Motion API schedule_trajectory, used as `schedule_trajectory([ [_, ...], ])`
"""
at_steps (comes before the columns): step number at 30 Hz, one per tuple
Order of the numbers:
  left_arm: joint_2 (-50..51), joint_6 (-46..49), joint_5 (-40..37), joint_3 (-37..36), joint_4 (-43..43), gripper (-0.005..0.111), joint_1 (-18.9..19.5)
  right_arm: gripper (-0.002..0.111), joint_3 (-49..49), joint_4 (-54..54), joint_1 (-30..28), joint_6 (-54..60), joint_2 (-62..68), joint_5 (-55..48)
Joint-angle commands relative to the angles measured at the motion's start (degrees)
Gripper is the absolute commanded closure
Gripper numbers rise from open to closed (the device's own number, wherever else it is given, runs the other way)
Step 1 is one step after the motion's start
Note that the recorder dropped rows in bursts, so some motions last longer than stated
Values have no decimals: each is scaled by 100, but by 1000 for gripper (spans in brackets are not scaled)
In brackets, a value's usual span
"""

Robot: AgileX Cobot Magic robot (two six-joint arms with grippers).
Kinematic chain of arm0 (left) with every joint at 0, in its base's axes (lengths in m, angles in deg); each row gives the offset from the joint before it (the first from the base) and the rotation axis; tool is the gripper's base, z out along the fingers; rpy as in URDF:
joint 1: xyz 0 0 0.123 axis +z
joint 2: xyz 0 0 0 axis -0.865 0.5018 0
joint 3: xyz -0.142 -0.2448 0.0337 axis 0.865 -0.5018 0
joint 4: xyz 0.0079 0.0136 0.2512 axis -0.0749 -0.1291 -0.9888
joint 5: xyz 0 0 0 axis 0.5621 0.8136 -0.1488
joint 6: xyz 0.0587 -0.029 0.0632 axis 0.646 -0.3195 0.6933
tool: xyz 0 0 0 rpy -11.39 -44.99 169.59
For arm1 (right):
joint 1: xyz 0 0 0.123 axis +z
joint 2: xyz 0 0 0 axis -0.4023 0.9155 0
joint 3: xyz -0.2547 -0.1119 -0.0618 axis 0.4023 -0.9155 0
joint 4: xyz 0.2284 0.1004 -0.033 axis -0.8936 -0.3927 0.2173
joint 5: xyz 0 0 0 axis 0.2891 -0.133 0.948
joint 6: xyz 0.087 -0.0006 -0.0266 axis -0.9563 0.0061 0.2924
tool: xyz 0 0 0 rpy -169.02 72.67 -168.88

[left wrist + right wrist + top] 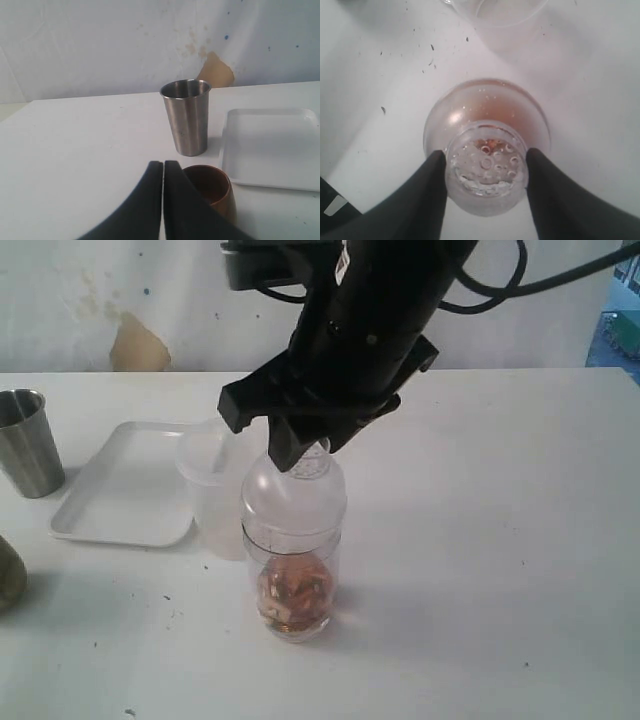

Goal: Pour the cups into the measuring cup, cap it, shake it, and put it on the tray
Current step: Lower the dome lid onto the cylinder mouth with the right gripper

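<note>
At the far left of the exterior view the steel tumbler [26,440] stands upright on the white table [500,540]. Below it, cut by the frame edge, a small part of the brown cup [8,580] is seen. In the left wrist view the left gripper [163,172] has its two black fingers pressed flat together, with nothing between them. The brown cup sits just beside these fingers, and the tumbler stands a little beyond it.

Right of the tumbler the white tray [120,490] lies flat on the table. A frosted tub [212,490] stands at the right edge of the tray; whether it touches the rim I cannot tell. Just right of the tub, in the lower middle of the frame, the measuring cup [295,585] stands upright on the table, not on the tray, with brownish contents at its bottom. The clear dome cap [293,502] sits on top of it. The right gripper [303,455] reaches down from above. In the right wrist view both of its fingers touch the knob [486,172] of the cap, clasping it from two sides.
</note>
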Motion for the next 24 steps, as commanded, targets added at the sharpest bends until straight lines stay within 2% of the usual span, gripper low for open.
schedule_trajectory([
  [1,-30,-2,54,-29,48,106,-41,108,89,16,-2,45,60,-4],
  [20,-30,-2,54,-29,48,106,-41,108,77,-29,9,80,455,-4],
  [24,-30,-2,54,-29,48,106,-41,108,77,348,279,91,614,-4],
])
